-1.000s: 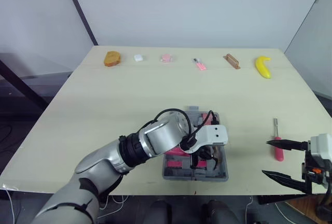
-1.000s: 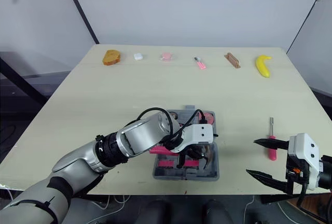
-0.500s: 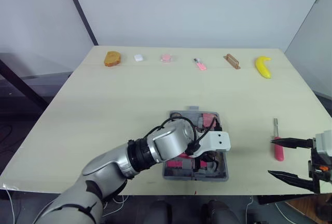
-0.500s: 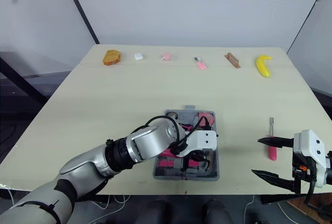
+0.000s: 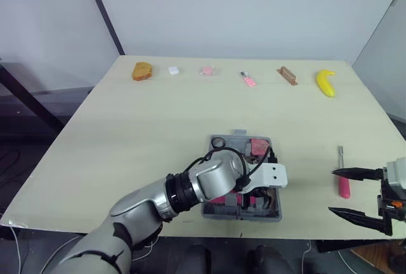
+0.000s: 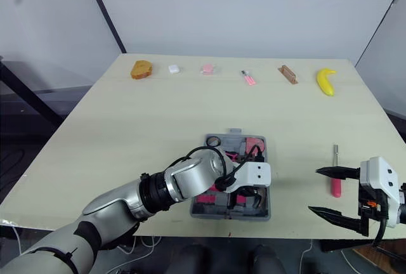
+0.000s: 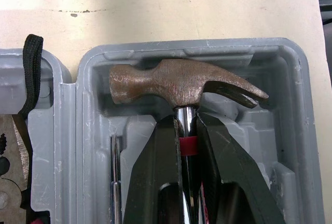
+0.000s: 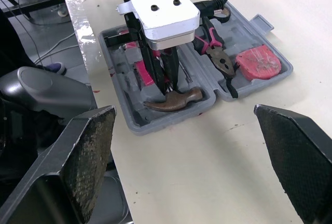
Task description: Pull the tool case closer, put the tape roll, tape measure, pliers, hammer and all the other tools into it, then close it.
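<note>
The grey tool case lies open near the table's front edge. In its far half are a black tape roll, a red tape measure and pliers. The rusty-headed hammer lies in the moulded slot of the near half. My left gripper is shut on the hammer's chrome neck just below the head. My right gripper hangs open over the front right of the table, beside a pink-handled screwdriver that lies on the table outside the case.
Along the far edge lie an orange-brown lump, a small white piece, a pink item, a small pink tool, a brown block and a banana. A dark pole leans at the back left.
My left gripper has carried the hammer down and forward into the case's near half, where it now lies in its slot. The right gripper has barely moved. The camera has shifted slightly.
</note>
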{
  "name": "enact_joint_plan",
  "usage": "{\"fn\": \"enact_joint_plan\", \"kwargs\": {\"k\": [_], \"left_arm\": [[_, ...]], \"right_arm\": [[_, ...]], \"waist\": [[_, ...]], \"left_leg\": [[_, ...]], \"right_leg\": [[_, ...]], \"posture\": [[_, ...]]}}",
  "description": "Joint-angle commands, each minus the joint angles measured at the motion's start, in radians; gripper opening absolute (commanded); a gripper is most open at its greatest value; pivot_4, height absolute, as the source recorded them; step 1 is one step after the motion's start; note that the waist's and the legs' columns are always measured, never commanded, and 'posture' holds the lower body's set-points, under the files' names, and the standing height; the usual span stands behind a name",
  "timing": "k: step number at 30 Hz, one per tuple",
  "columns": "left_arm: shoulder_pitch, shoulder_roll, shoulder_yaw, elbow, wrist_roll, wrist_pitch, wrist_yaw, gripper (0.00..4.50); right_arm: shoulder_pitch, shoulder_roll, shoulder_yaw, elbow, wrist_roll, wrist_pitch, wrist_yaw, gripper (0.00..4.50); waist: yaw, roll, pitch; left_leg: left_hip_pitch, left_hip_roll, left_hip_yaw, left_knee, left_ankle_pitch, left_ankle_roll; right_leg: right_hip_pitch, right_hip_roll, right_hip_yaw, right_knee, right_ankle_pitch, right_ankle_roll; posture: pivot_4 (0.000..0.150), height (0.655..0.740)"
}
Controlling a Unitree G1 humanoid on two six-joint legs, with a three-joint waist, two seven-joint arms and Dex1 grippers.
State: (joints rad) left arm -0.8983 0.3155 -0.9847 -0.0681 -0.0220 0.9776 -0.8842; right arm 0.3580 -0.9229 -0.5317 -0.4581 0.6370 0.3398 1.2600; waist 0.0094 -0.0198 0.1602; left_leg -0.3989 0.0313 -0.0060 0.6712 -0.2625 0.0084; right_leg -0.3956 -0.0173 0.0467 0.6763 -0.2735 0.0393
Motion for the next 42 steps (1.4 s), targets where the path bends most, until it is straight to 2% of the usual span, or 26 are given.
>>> {"fn": "enact_joint_plan", "kwargs": {"k": [1, 3, 6, 13, 16, 18, 21, 22, 23, 25, 28, 35, 40, 42], "left_arm": [[0.003, 0.001, -0.012, 0.017, 0.028, -0.020, -0.013, 0.49], [-0.001, 0.003, 0.006, 0.023, 0.029, -0.035, -0.024, 1.52], [-0.007, 0.027, 0.060, 0.008, 0.018, -0.069, -0.052, 2.74], [0.013, 0.122, 0.284, -0.054, -0.121, -0.141, -0.186, 2.74], [0.100, 0.147, 0.450, -0.025, -0.232, -0.277, -0.255, 2.74], [0.135, 0.171, 0.488, 0.007, -0.260, -0.301, -0.301, 2.74], [0.217, 0.171, 0.514, 0.062, -0.243, -0.457, -0.314, 2.74], [0.238, 0.162, 0.519, 0.085, -0.231, -0.493, -0.303, 2.36], [0.256, 0.155, 0.516, 0.109, -0.220, -0.517, -0.301, 2.23], [0.287, 0.144, 0.502, 0.161, -0.186, -0.597, -0.301, 1.26], [0.316, 0.111, 0.491, 0.238, -0.150, -0.691, -0.297, 0.17], [0.331, 0.074, 0.460, 0.389, -0.038, -0.865, -0.288, 0.08], [0.388, 0.131, 0.342, 0.510, 0.143, -1.051, -0.284, 0.08], [0.411, 0.139, 0.322, 0.530, 0.179, -1.102, -0.274, 0.08]], "right_arm": [[-0.004, -0.005, -0.032, -0.024, 0.015, -0.003, 0.002, 4.50], [-0.005, -0.002, -0.028, -0.026, 0.013, -0.004, -0.001, 4.50], [-0.007, 0.002, -0.022, -0.025, 0.011, -0.006, -0.004, 4.50], [-0.016, 0.005, -0.014, -0.014, 0.007, -0.010, -0.006, 4.50], [-0.037, 0.004, 0.002, -0.005, 0.003, -0.011, -0.011, 4.50], [-0.052, 0.007, 0.011, 0.001, 0.000, -0.013, -0.014, 4.50], [-0.070, 0.013, 0.024, 0.010, -0.008, -0.019, -0.021, 4.50], [-0.073, 0.015, 0.027, 0.010, -0.010, -0.019, -0.024, 4.50], [-0.075, 0.016, 0.030, 0.011, -0.012, -0.020, -0.026, 4.50], [-0.077, 0.018, 0.036, 0.010, -0.013, -0.021, -0.031, 4.50], [-0.081, 0.021, 0.039, 0.008, -0.015, -0.020, -0.037, 4.50], [-0.074, 0.017, 0.026, -0.005, -0.008, -0.009, -0.050, 4.50], [-0.067, 0.012, 0.028, -0.023, 0.001, 0.014, -0.059, 4.50], [-0.066, 0.010, 0.033, -0.022, 0.000, 0.019, -0.058, 4.50]], "waist": [[0.003, 0.000, 0.000], [0.003, 0.000, 0.000], [0.000, 0.000, 0.000], [-0.002, 0.001, 0.000], [-0.004, 0.001, 0.000], [-0.006, 0.001, 0.000], [-0.006, 0.001, 0.000], [-0.004, 0.001, 0.000], [-0.001, 0.001, 0.000], [0.005, 0.001, 0.000], [0.005, 0.001, 0.000], [0.002, 0.001, 0.000], [0.002, 0.002, -0.002], [0.001, 0.002, -0.006]], "left_leg": [[0.000, 0.000, 0.000, 0.000, 0.000, 0.000], [0.000, 0.000, 0.000, 0.000, 0.000, 0.000], [0.000, 0.000, 0.000, 0.000, 0.000, 0.000], [0.000, 0.000, 0.000, 0.000, 0.000, 0.000], [0.000, 0.000, 0.000, 0.000, 0.000, 0.000], [0.000, 0.001, 0.000, 0.000, 0.000, 0.000], [0.001, 0.001, 0.000, 0.000, 0.000, 0.000], [0.001, 0.001, 0.000, 0.000, 0.000, 0.000], [0.000, 0.001, 0.000, 0.000, 0.000, 0.000], [0.000, 0.001, 0.000, 0.001, 0.000, 0.000], [0.000, 0.000, 0.000, 0.001, 0.000, 0.000], [0.000, 0.000, 0.000, 0.001, 0.000, 0.000], [0.001, 0.000, 0.000, 0.001, 0.000, 0.000], [0.003, 0.001, 0.000, 0.001, 0.000, 0.000]], "right_leg": [[0.000, 0.000, 0.000, 0.000, 0.000, 0.000], [0.000, 0.000, 0.000, 0.000, 0.000, 0.000], [0.000, 0.000, 0.000, 0.000, 0.000, 0.000], [-0.001, 0.000, 0.000, 0.001, 0.000, 0.000], [0.000, 0.000, 0.000, 0.001, 0.000, 0.000], [-0.001, 0.000, 0.000, 0.001, 0.000, 0.000], [0.000, 0.000, -0.001, 0.001, 0.000, 0.000], [0.000, 0.000, 0.000, 0.001, 0.000, 0.000], [0.000, 0.000, 0.000, 0.001, 0.000, 0.000], [0.000, 0.000, 0.000, 0.001, 0.000, 0.000], [0.000, 0.000, -0.001, 0.001, 0.000, 0.000], [0.000, 0.000, 0.000, 0.001, 0.000, 0.000], [0.001, 0.000, 0.000, 0.001, 0.000, 0.000], [0.002, 0.000, 0.000, 0.001, 0.000, 0.000]], "posture": [[0.150, 0.7400], [0.150, 0.7400], [0.150, 0.7400], [0.150, 0.7400], [0.150, 0.7400], [0.150, 0.7400], [0.150, 0.7400], [0.150, 0.7400], [0.150, 0.7400], [0.150, 0.7400], [0.150, 0.7400], [0.150, 0.7400], [0.150, 0.7400], [0.150, 0.7400]]}}
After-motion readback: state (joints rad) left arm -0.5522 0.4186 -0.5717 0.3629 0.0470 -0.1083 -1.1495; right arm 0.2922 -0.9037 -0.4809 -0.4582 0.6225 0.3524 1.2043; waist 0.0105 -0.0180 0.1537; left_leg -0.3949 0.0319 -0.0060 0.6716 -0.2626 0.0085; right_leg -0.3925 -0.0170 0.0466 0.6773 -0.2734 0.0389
